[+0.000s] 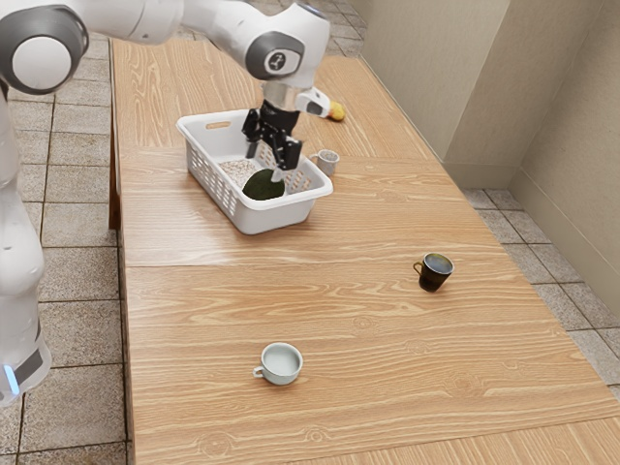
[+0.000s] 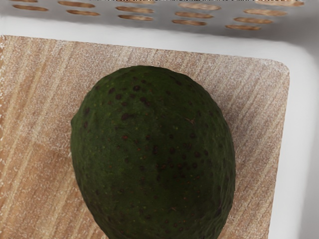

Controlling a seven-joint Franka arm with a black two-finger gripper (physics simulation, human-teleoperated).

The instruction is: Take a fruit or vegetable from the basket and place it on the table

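In the exterior view, the fingers [image 1: 293, 154] point down over the white basket [image 1: 254, 221], standing apart with nothing clamped between them. The dark green avocado [image 1: 263, 185] lies inside the basket, below them, towards the end nearer the camera. The basket stands on the wooden bench [image 1: 213, 310]. A small pale mug [image 1: 328, 163] stands just beside the basket, and a yellow fruit [image 1: 336, 111] lies further back. Nearer the camera are a dark mug [image 1: 435, 274] and, well apart from it, a light blue-grey cup [image 1: 281, 365], both upright

In the wrist view, the avocado rests on the basket's floor near a rounded corner, its speckled skin clear of the slotted wall and of the adjoining wall, with wood grain visible around it
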